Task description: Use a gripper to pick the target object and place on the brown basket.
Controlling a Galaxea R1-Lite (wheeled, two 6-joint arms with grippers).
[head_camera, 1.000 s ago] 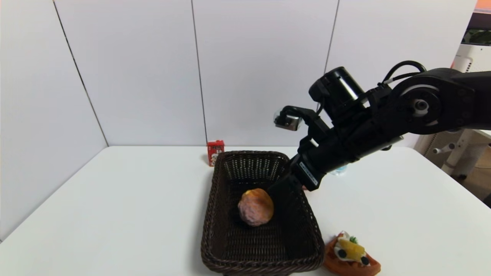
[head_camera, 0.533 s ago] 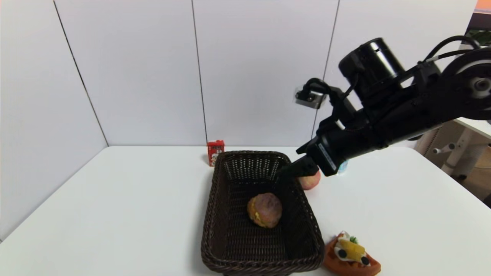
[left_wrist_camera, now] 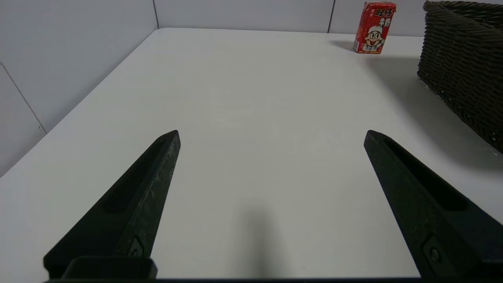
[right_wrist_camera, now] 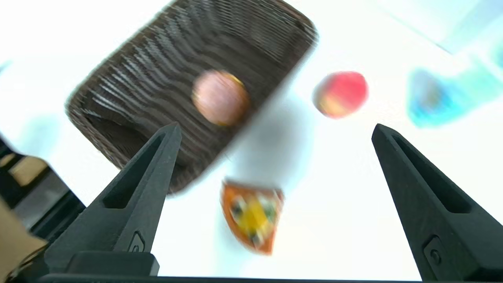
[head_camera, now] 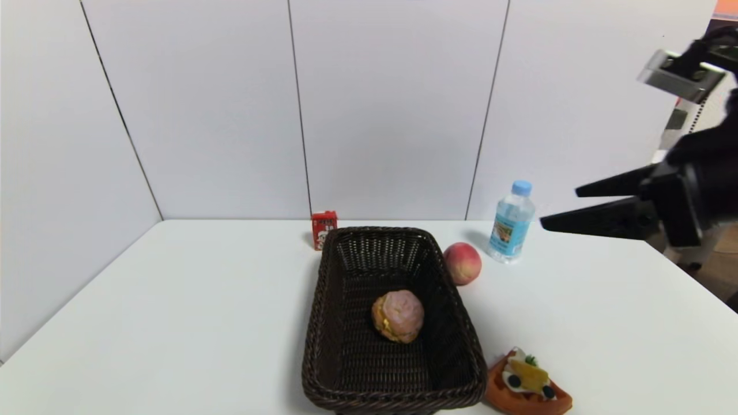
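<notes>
Right hand: spread wide, holding nothing, raised at the desk's 3 o'clock edge, tips aimed toward 9 o'clock. Best done now: retreat high, wide of the water bottle and peach. Target object at about 8 o'clock from that hand, well apart and lower, lying free on the floor of the brown basket, pink top up. Placement looks finished. Left hand: parked, spread, low above bare desk beside the basket.
</notes>
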